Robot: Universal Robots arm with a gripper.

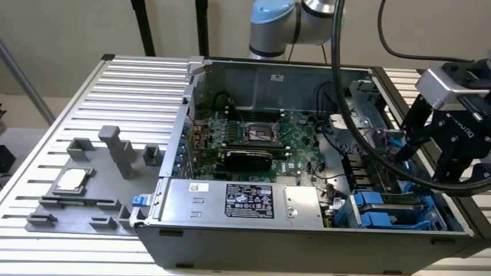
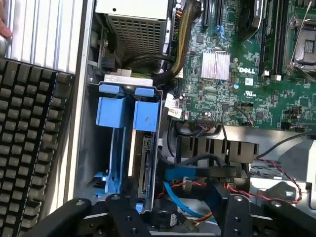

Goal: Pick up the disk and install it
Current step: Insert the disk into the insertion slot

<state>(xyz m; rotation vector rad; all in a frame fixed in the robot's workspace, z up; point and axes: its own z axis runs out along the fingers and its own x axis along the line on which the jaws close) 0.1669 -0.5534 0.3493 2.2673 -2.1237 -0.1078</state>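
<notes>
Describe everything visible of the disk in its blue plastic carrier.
The grey metal disk in its blue plastic carrier stands on edge in a bay of the grey metal computer case, connector edge showing, blue tab at one end. A second blue carrier stands beside it. The open black gripper hovers apart from it.

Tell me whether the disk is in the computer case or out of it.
In: the disk sits on edge in its blue carrier inside the case; the open gripper holds nothing.

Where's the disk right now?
On the exterior view's right, the disk sits in a corner of the computer case, beside the big silver box.
</notes>
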